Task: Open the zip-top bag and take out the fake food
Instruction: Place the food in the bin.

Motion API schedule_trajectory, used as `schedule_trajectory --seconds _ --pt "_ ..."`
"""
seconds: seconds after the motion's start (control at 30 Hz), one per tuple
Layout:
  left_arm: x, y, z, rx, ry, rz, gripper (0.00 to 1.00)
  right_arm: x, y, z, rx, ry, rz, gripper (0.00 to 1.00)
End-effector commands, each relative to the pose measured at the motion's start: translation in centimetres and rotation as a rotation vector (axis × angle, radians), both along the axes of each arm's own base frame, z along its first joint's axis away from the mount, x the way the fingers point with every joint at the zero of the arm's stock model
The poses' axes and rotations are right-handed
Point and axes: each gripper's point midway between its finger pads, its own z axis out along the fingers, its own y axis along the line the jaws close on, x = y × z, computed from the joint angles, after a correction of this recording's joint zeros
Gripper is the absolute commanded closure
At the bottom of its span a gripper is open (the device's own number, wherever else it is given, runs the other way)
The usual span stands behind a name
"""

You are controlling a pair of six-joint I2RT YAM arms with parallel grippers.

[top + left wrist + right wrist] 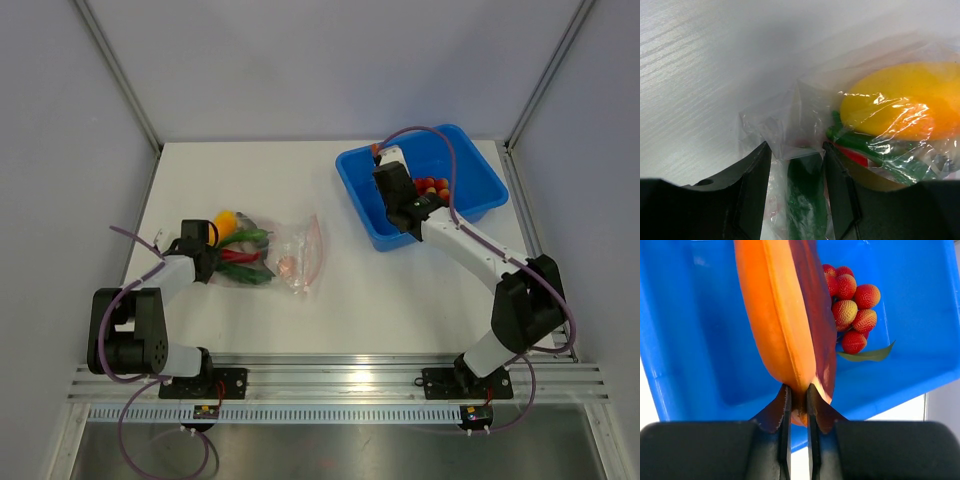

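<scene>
The zip-top bag (295,255) lies on the table left of centre, its pinkish zip strip (316,248) at the right end. Inside it are fake food pieces: a yellow fruit (228,220), a green cucumber (252,237) and a red chili (240,256). My left gripper (203,255) is shut on the bag's left end. In the left wrist view (796,150) it pinches the plastic with a green piece (805,200) between the fingers. My right gripper (797,390) is shut on an orange-brown wedge (785,315) and holds it over the blue bin (685,340).
The blue bin (470,175) stands at the back right and holds a cluster of red berries (850,305) with a green leaf. The right arm (392,178) reaches over the bin's left half. White walls and frame posts close in the table.
</scene>
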Motion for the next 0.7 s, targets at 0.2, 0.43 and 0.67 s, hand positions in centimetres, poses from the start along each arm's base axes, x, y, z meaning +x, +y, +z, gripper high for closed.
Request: schedule_trajectory --seconds 0.2,0.43,0.67 --pt "-0.2 -1.1 0.0 -0.067 -0.048 -0.001 0.5 2.6 0.5 2.2 0.058 -0.082 -0.054 0.89" --pt "-0.2 -0.9 0.2 -0.057 -0.051 0.003 0.49 2.5 1.1 2.3 0.086 -0.069 -0.032 0.61" --pt "-0.2 -1.0 0.3 -0.057 -0.053 0.0 0.49 1.8 1.2 3.5 0.143 -0.097 -0.031 0.5"
